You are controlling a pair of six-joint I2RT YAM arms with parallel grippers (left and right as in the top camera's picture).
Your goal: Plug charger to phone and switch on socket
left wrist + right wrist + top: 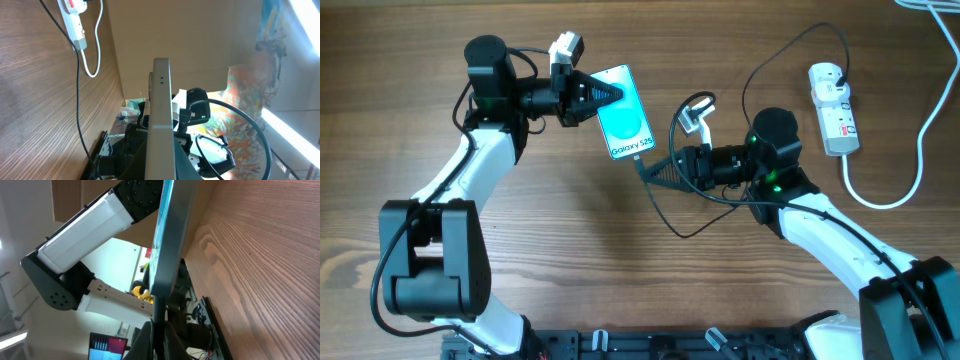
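Observation:
The phone (623, 118), with a cyan screen and "Galaxy S25" text, is held tilted off the table. My left gripper (608, 96) is shut on its left long edge. The phone shows edge-on in the left wrist view (161, 100) and in the right wrist view (169, 235). My right gripper (652, 171) is shut on the charger's connector tip (159, 311), which meets the phone's near short edge. I cannot tell how deep it sits. The charger's black cable (750, 82) loops back to the socket (832, 108), a white power strip at the right, also visible in the left wrist view (73, 20).
The socket's thick white cord (918, 140) curves along the table's right side and off the top edge. Slack black cable (680, 225) lies on the wood below my right gripper. The left arm (470, 170) spans the left half of the table.

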